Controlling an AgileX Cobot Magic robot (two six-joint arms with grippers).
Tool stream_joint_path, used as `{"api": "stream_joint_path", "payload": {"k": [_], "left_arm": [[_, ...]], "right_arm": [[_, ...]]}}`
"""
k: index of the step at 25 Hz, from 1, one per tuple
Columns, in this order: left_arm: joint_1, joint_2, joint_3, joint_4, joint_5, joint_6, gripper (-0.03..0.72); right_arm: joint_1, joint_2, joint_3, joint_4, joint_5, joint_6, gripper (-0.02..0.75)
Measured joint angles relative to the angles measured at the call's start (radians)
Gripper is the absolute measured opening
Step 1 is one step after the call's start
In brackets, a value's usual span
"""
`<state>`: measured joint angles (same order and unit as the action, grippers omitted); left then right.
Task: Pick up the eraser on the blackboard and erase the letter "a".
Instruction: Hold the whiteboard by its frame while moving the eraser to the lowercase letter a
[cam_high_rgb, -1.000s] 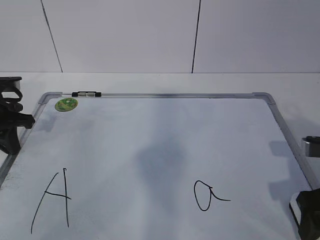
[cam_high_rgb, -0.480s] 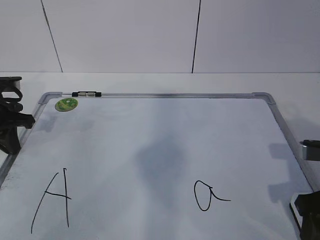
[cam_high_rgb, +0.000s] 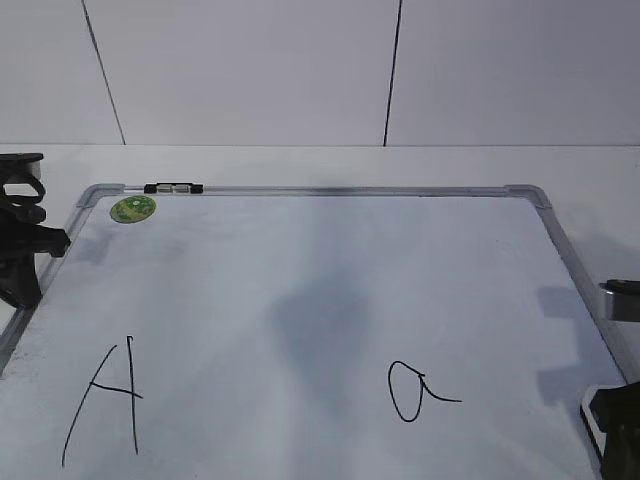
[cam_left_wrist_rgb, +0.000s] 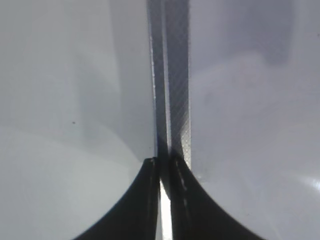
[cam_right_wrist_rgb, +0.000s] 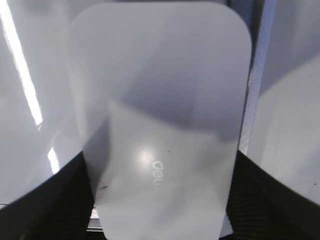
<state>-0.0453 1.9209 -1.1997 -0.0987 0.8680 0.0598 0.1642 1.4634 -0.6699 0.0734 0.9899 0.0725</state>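
Observation:
The blackboard (cam_high_rgb: 320, 250) is a white dry-erase board with a silver frame, lying flat. The letter "a" (cam_high_rgb: 410, 392) is at its lower right. The eraser (cam_right_wrist_rgb: 160, 95), white with a small grey logo, fills the right wrist view. My right gripper (cam_right_wrist_rgb: 160, 172) has a black finger pressed on each long side of it. In the exterior view this gripper (cam_high_rgb: 620, 440) and a sliver of the eraser (cam_high_rgb: 591, 412) sit at the board's lower right edge, right of the "a". My left gripper (cam_high_rgb: 25, 250) is shut and empty over the board's left frame (cam_left_wrist_rgb: 177, 75).
A capital "A" (cam_high_rgb: 105, 400) is drawn at the board's lower left. A green round sticker (cam_high_rgb: 132, 209) and a small black-and-silver clip (cam_high_rgb: 173, 187) sit at the top left corner. A white wall stands behind the table.
My right gripper with the eraser has sunk slightly toward the lower right corner of the exterior view. The left arm has not moved.

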Motion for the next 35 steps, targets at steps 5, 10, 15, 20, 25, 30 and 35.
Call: {"api": "stream_joint_path", "payload": {"k": [5, 10, 15, 20, 25, 30, 35], "left_arm": [[0.0, 0.0, 0.0, -0.002, -0.001, 0.0, 0.019], [0.0, 0.0, 0.0, -0.002, -0.001, 0.0, 0.019], [0.0, 0.0, 0.0, -0.002, -0.001, 0.0, 0.019], [0.0, 0.0, 0.0, -0.002, -0.002, 0.0, 0.018], [0.0, 0.0, 0.0, -0.002, -0.002, 0.0, 0.018], [0.0, 0.0, 0.0, -0.002, -0.002, 0.0, 0.018], [0.0, 0.0, 0.0, -0.002, -0.002, 0.0, 0.018]], "right_arm": [[0.0, 0.0, 0.0, 0.0, 0.0, -0.002, 0.542], [0.0, 0.0, 0.0, 0.0, 0.0, -0.002, 0.538], [0.0, 0.006, -0.019, 0.003, 0.036, -0.002, 0.538], [0.0, 0.008, -0.112, 0.001, 0.132, -0.002, 0.537], [0.0, 0.008, -0.193, 0.001, 0.154, 0.0, 0.536], [0.0, 0.008, -0.249, 0.001, 0.137, 0.0, 0.536], [0.036, 0.024, -0.258, 0.017, 0.096, 0.0, 0.536]]}}
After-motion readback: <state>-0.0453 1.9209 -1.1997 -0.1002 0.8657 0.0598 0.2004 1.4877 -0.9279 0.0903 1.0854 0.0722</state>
